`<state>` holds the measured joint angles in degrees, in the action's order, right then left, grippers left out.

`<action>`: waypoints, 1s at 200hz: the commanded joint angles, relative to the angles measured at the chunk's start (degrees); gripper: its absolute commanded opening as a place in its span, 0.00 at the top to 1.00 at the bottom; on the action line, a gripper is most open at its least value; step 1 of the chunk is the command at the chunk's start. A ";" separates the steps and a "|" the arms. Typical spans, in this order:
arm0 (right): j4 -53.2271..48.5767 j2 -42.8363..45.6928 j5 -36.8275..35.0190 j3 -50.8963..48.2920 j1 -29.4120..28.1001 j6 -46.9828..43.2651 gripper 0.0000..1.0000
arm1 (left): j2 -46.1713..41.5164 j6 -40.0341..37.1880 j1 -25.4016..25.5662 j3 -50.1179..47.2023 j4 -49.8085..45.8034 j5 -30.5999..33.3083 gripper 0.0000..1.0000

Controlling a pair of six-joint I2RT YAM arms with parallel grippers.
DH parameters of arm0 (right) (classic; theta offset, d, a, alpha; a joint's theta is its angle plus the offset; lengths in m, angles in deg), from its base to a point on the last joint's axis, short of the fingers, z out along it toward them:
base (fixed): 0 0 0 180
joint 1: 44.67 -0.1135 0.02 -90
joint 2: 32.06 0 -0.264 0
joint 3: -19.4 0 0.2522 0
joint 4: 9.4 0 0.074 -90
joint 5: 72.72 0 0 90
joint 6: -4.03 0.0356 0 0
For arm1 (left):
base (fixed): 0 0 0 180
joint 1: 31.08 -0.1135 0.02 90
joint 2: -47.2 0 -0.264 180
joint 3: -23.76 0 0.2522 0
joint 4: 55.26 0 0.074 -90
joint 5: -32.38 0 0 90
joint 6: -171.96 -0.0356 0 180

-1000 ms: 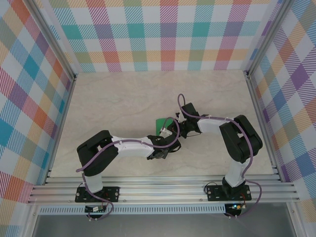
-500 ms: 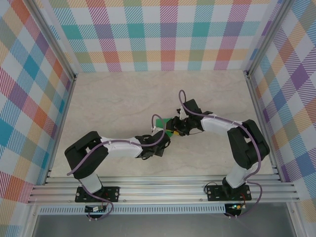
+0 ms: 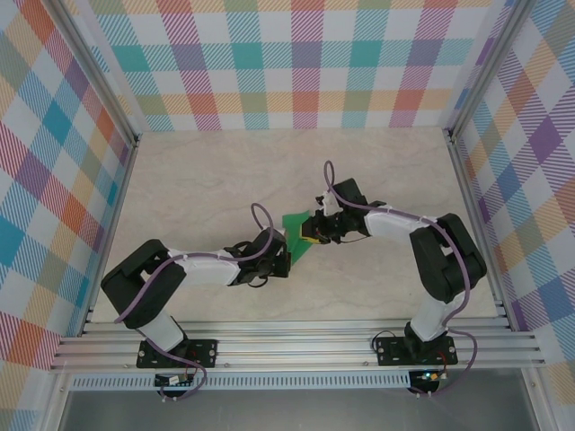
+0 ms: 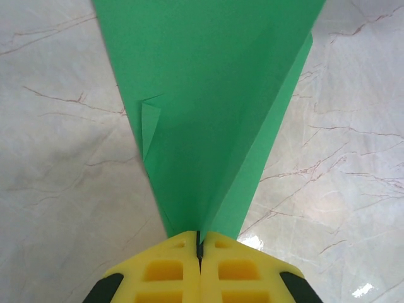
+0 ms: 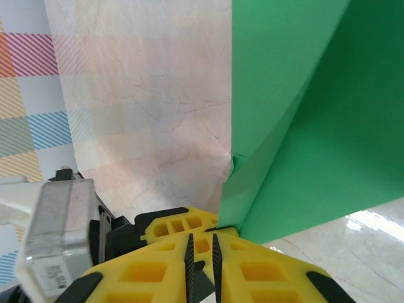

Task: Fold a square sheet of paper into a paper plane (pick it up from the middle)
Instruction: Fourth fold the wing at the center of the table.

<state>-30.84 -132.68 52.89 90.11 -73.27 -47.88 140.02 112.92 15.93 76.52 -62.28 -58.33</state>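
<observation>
From above, the folded paper (image 3: 295, 244) sits mid-desk (image 3: 198, 180), held by the left jaws at its 7 o'clock tip, with the right jaws hovering over its 2 o'clock edge. On the left wrist, the jaws clamp the narrow end of the paper (image 4: 208, 95), and a small flap (image 4: 149, 129) lifts at 9 o'clock. On the right wrist, the jaws stand nearly together at the 6 o'clock corner of the paper (image 5: 297, 126); they do not pinch it.

**Left tool with green paper**

Yellow left tool (image 4: 199, 243) at 6 o'clock, closed on the narrow tip of the green paper (image 4: 208, 95). The paper widens toward 12 o'clock and is creased lengthwise. Small turned-up flap (image 4: 150, 126) on its 9 o'clock edge. Marbled bench (image 4: 57, 189) beneath.
</observation>
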 commanded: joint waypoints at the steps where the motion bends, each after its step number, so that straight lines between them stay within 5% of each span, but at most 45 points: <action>1: 2.17 -2.77 3.97 2.09 -0.57 -0.83 0.83 | -0.57 2.15 -1.81 -2.81 1.66 -3.53 1.00; 115: 4.49 -12.70 8.06 8.69 -2.17 0.31 0.85 | -1.94 3.21 -3.76 -5.87 3.54 -5.36 0.98; 200: 3.44 -15.04 6.99 9.23 -2.17 -0.20 0.86 | -5.46 3.37 -3.84 -5.69 2.32 -5.91 0.77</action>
<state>-27.47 -146.49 59.52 98.18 -75.12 -47.49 137.00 115.87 12.91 71.63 -57.52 -63.62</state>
